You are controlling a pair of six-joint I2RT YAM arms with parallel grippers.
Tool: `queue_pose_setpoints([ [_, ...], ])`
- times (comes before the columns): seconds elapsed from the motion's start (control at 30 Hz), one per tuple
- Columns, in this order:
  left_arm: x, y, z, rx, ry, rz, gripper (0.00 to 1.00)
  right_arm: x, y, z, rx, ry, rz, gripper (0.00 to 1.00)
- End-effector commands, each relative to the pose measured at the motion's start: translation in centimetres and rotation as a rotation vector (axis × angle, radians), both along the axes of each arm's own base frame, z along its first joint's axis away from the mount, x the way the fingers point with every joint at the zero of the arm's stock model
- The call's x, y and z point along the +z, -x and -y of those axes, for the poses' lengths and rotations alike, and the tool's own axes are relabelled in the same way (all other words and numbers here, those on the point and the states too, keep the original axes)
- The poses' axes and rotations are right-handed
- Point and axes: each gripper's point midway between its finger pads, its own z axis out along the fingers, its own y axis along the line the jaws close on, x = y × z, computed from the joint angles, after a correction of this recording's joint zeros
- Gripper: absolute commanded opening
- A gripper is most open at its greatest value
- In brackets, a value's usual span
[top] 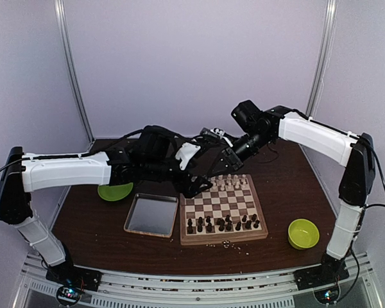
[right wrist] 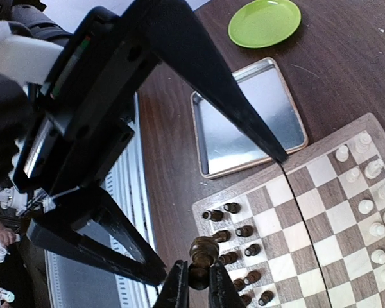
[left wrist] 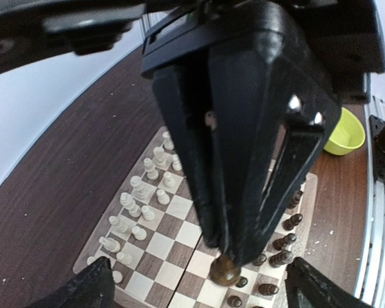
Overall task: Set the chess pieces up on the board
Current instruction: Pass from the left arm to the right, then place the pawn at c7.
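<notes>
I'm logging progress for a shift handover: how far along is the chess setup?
Nearly done. Pale chessmen stand in two rows on the far side of the board; most dark chess pieces sit along its near side. In hand: the right gripper has its jaws shut on one dark piece aloft, the left gripper open beside it. Left: placing that piece, perhaps straightening the dark rows.

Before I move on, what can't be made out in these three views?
- Top view: the dark piece and the right pincer gripping it, hidden beneath the two arms.
- Left wrist view: the board middle, blocked by the right pincer.
- Right wrist view: the piece's lower part, covered by the fingers.
- Top view: dark chessmen too small to tell types.
</notes>
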Motion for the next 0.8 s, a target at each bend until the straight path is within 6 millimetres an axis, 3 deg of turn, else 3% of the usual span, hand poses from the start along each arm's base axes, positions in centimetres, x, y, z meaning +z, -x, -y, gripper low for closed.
queue_pose_setpoints([
  [0.0, 1.2, -0.6, -2.2, 0.085, 0.005, 0.063, 0.98, -1.1, -0.7, 3.2, -0.022, 0.103, 0.165, 0.09],
  [0.17, 0.7, -2.0, -5.2, 0.219, 0.014, 0.058, 0.98, -5.2, 0.0, 6.7, 0.005, 0.267, 0.283, 0.09],
  [0.33, 0.2, -1.9, -5.8, 0.197, 0.069, 0.0, 0.98, -8.7, 1.1, 8.9, 0.068, 0.384, 0.3, 0.09],
  [0.53, -1.2, -3.3, -6.2, 0.261, 0.039, -0.076, 0.98, -11.3, 2.0, 9.2, 0.132, 0.461, 0.302, 0.09],
  [0.77, -0.9, -3.4, -6.2, 0.269, 0.045, -0.081, 0.98, -14.4, 3.1, 9.5, 0.19, 0.541, 0.292, 0.09],
])
